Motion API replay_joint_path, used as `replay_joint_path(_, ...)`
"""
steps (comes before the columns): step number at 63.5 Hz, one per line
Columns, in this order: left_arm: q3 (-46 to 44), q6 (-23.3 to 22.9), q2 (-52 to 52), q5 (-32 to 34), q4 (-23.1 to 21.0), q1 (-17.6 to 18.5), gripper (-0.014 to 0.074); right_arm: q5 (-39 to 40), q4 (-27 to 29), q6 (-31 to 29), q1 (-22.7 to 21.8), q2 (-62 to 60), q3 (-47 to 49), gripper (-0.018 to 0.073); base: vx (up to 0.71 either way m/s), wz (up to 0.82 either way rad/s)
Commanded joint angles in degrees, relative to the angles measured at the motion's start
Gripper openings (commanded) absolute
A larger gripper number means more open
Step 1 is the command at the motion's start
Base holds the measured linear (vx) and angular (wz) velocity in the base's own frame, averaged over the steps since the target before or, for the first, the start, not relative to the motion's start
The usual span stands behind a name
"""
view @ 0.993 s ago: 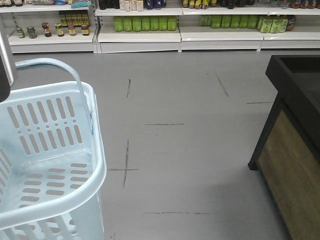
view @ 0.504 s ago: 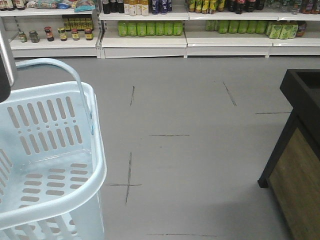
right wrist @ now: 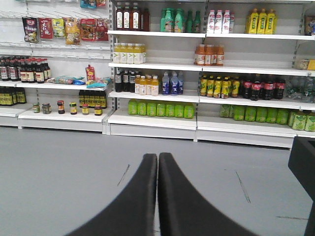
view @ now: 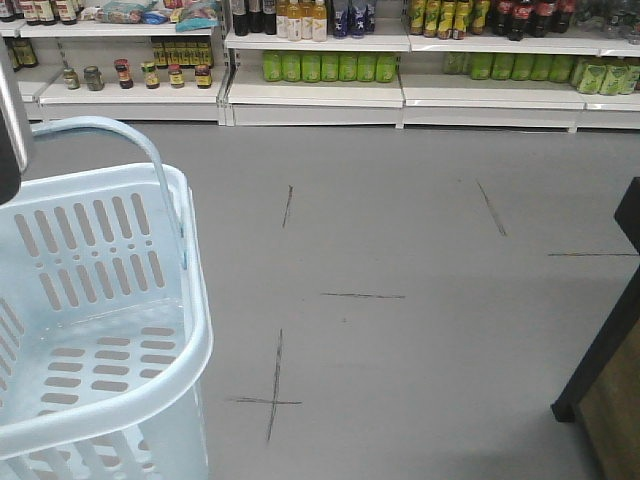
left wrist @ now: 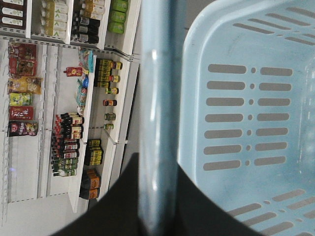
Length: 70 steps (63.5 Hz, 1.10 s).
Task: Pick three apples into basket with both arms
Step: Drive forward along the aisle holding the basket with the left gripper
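At the far left of the front view, a pale blue-white basket (view: pixel 190 330) fills the lower corner. Its slotted walls and slotted floor face the camera, and its hoop handle (view: pixel 150 150) stands raised above the rim. In the left wrist view, the left gripper (left wrist: pixel 157 164) has its black jaws closed around that handle, one on each side, with the basket's slotted wall just to the right.

Past the basket lies a grey floor (view: pixel 400 220) with thin dark tape marks (view: pixel 272 400), one forming a cross. Along the back run white shop shelves (view: pixel 320 90), with small jars (view: pixel 150 75) at left and a row of green bottles (view: pixel 328 67) in the middle.

In the right wrist view, the right gripper (right wrist: pixel 157 160) points toward the shelves, its two black jaws pressed together with nothing between them. At the far right edge stands a dark counter (view: pixel 610 380) with a wood-toned side.
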<state>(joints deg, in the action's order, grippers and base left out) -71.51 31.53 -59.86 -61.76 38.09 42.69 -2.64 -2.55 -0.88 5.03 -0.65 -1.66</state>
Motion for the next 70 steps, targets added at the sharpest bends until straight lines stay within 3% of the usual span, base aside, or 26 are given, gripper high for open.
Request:
replay_joint_path(1, -2.0, -0.4, 1.0, 3.4, 2.7, 0.3, -0.0006, 4.4, -0.2, -0.6, -0.4, -0.8, -0.8, -0.0009, 0.2, 0.1)
replay_joint_path(70, -2.0, -0.4, 1.0, 3.4, 2.7, 0.3, -0.0006, 4.5, -0.2, -0.6, -0.4, -0.8, -0.8, -0.0009, 0.15, -0.08)
